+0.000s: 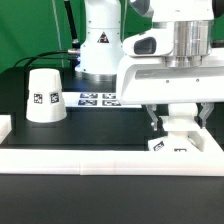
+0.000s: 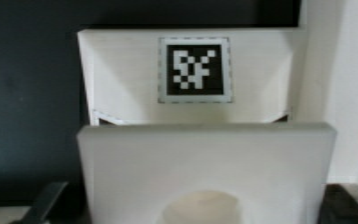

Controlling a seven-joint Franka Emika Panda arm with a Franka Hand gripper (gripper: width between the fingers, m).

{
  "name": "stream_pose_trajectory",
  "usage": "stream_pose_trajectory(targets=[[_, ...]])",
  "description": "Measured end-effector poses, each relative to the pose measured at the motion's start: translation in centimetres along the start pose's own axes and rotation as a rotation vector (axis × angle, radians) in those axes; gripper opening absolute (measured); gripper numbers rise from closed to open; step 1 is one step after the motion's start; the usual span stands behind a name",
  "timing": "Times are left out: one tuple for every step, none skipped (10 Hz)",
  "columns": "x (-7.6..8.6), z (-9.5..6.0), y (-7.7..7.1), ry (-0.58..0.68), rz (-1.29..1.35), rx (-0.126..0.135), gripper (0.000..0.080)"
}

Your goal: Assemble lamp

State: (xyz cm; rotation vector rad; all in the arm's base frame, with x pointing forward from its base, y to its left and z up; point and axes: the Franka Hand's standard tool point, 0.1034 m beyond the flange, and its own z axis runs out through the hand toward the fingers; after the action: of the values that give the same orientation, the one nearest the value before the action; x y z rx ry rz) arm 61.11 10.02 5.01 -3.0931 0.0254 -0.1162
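A matte black bench (image 1: 100, 128) fills the scene, and a smooth white ledge (image 1: 90, 158) runs across it. Just behind that ledge, directly under the jaws, lies the flat square base (image 1: 172, 148) of white plastic. It shows black-and-white tags on top, and the wrist view shows one crisp tag on its pale face (image 2: 123, 80). The rounded, ball-like bulb (image 1: 178, 124) stands on the base and sits between the jaws. In the wrist view it is a blurred, glossy white mass (image 2: 202, 165). The jaws stand apart. Their dark fingers (image 1: 154, 122) grip the bulb. Farther back, well apart from the jaws toward the exterior view's left, the truncated-cone shade (image 1: 44, 95) rests on its wide end. Beyond it lies the thin marker board (image 1: 98, 99).
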Motion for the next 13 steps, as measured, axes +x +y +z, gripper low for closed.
stream_pose_trajectory(targets=[[-0.1, 0.0, 0.0, -0.001, -0.011, -0.001, 0.0537], [-0.5, -0.1, -0.2, -0.006, -0.033, 0.0, 0.0653], [-1.0, -0.2, -0.4, -0.011, -0.053, 0.001, 0.0653], [-1.7, -0.4, -0.6, -0.017, -0.065, 0.0, 0.0686], [-2.4, -0.9, -0.7, -0.021, -0.086, -0.001, 0.0696], [-3.4, -1.3, -0.6, -0.026, -0.113, -0.002, 0.0696], [-4.7, -1.7, -0.5, -0.028, -0.13, -0.002, 0.0698], [-6.1, -2.1, -0.6, -0.038, -0.147, -0.003, 0.0698], [-7.5, -2.5, -0.6, -0.04, -0.157, -0.003, 0.0698], [-9.1, -2.8, -0.6, -0.046, -0.166, -0.004, 0.0698], [-10.2, -2.9, -1.0, -0.047, -0.167, -0.002, 0.0698], [-11.0, -3.4, -1.7, -0.048, -0.162, 0.0, 0.0698], [-11.4, -3.7, -2.6, -0.047, -0.159, 0.002, 0.0698]])
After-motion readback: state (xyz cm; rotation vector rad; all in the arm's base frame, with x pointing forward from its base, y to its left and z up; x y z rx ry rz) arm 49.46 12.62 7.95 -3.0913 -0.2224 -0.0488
